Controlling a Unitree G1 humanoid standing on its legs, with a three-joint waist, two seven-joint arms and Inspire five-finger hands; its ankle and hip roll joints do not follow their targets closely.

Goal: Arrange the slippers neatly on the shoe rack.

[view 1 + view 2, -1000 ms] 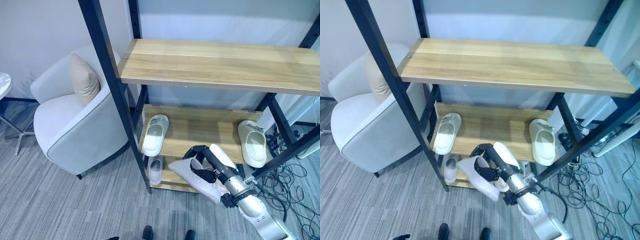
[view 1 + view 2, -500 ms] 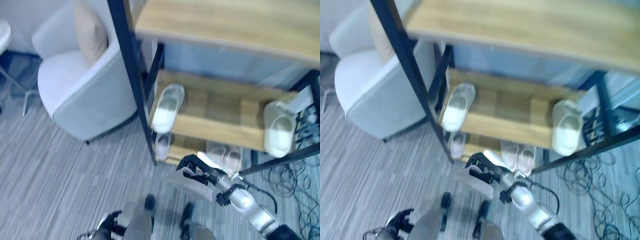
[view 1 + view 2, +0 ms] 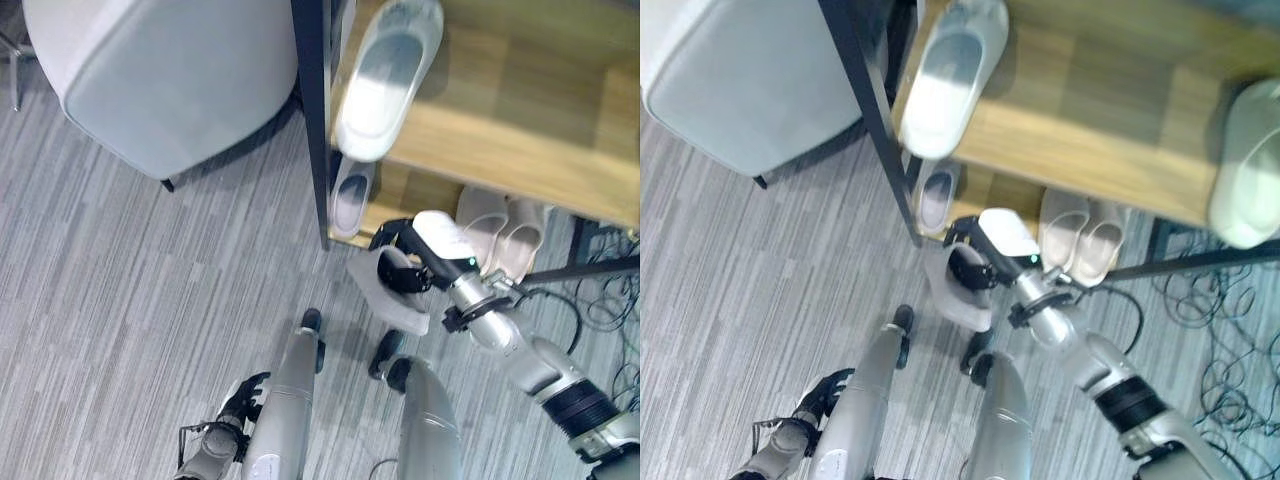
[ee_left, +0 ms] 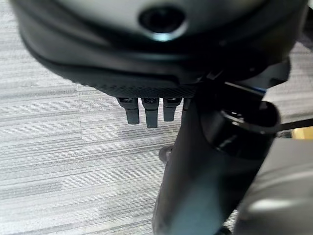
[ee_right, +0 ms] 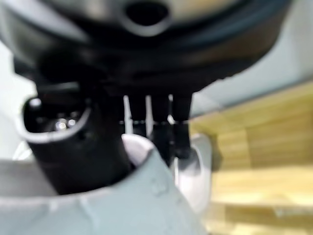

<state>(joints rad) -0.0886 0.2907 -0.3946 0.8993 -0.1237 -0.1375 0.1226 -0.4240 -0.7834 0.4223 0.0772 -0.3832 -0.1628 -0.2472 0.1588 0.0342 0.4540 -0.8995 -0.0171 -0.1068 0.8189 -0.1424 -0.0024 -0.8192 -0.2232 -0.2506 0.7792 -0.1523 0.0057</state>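
Grey carpet under you, and your left hand hangs low, fingers relaxed, holding nothing. Your right hand has its fingers curled round a pale slipper, just off the rack's bottom shelf. You're mid-placement, I'd say. Next, ease it in between the lone slipper and the pink pair. Further back, another slipper sits on the middle shelf.

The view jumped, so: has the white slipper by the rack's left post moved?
No. The white slipper still lies on its shelf beside the black post; only the camera shifted.
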